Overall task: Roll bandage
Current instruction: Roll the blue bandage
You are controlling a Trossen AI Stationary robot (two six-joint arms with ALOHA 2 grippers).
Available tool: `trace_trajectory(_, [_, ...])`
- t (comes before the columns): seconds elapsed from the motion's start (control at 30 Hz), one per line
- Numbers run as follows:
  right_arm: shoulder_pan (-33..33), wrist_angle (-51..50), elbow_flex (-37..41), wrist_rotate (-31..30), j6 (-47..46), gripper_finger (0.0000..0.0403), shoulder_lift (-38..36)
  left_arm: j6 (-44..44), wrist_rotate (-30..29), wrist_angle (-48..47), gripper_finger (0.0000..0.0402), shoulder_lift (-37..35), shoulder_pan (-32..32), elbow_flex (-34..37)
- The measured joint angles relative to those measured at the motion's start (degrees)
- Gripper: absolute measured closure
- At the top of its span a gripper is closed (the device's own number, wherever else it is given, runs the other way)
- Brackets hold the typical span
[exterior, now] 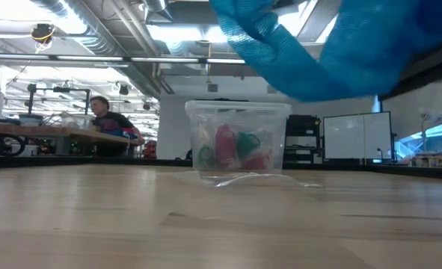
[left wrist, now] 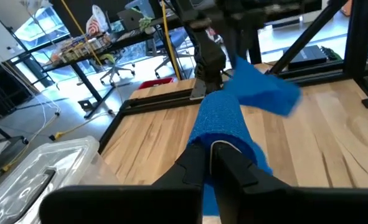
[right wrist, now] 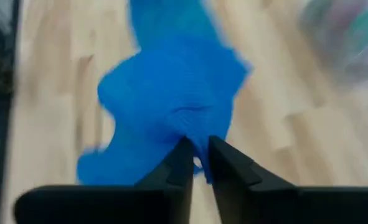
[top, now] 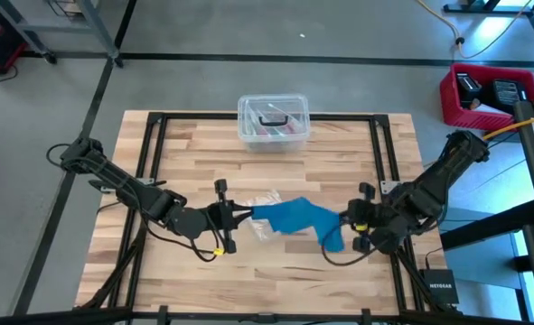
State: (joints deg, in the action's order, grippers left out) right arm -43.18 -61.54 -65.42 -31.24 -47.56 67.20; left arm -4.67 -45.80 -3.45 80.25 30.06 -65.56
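The blue bandage (top: 294, 217) hangs in the air over the middle of the table, stretched between my two grippers. In the low view the bandage (exterior: 340, 52) shows well above the tabletop. My left gripper (top: 244, 215) is shut on its left end, and my right gripper (top: 343, 219) is shut on it farther right. A loose tail (top: 332, 239) droops past the right gripper toward the near edge. My left gripper pinches the bandage's left end (left wrist: 218, 134) between its two fingers, which come nearly level from the table's left. The band runs away from them, lifted clear. My right gripper pinches a bunched part of the band (right wrist: 193, 127) between its fingertips, slanting down from the right. The cloth spreads in folds beyond them, clear of the table.
A clear lidded box (top: 274, 122) with coloured items stands at the far middle. A small clear plastic bag (top: 265, 224) lies on the wood under the bandage. Black frame rails (top: 154, 153) run along the table's sides. A person (exterior: 105, 119) sits in the room behind.
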Motion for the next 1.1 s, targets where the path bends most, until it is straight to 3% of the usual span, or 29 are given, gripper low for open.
trace_trajectory(0.3, [0.12, -2.14, -0.03, 9.52, -6.21, 0.0187, -1.01, -1.79, 0.22, 0.05, 0.0393, -0.04, -0.04, 0.00])
trace_trajectory(0.37, [0.11, -1.06, -0.03, 4.48, -3.90, 0.0155, -1.15, -3.62, 0.22, 2.11, 0.0392, -0.04, -0.04, 0.04])
trace_trajectory(0.5, [0.13, 9.44, 5.34, -16.28, 4.12, 0.0115, -1.20, -12.03, 0.27, 12.50, 0.0392, -0.08, -0.11, 0.04])
trace_trajectory(0.6, [0.91, 25.34, 12.60, -20.19, 12.46, 0.0106, -0.90, -17.41, 0.26, 19.17, 0.0392, -0.40, -0.11, 0.04])
trace_trajectory(0.77, [2.06, 59.12, 22.47, -14.34, 25.78, 0.0112, 0.27, -22.57, 0.23, 22.90, 0.0392, -0.87, -0.62, 0.02])
trace_trajectory(0.83, [1.96, 69.39, 24.57, -14.87, 30.64, 0.0117, 1.15, -22.56, 0.22, 23.00, 0.0392, -0.87, -0.98, 0.02])
trace_trajectory(0.93, [3.31, 77.14, 26.39, -18.03, 35.79, 0.0125, 3.68, -22.51, 0.61, 23.49, 0.0392, -0.86, -1.80, 0.02])
trace_trajectory(1.1, [8.24, 83.68, 26.53, -14.51, 37.69, 0.0133, 8.14, -21.31, 0.83, 23.70, 0.0392, -0.85, -2.81, 0.02])
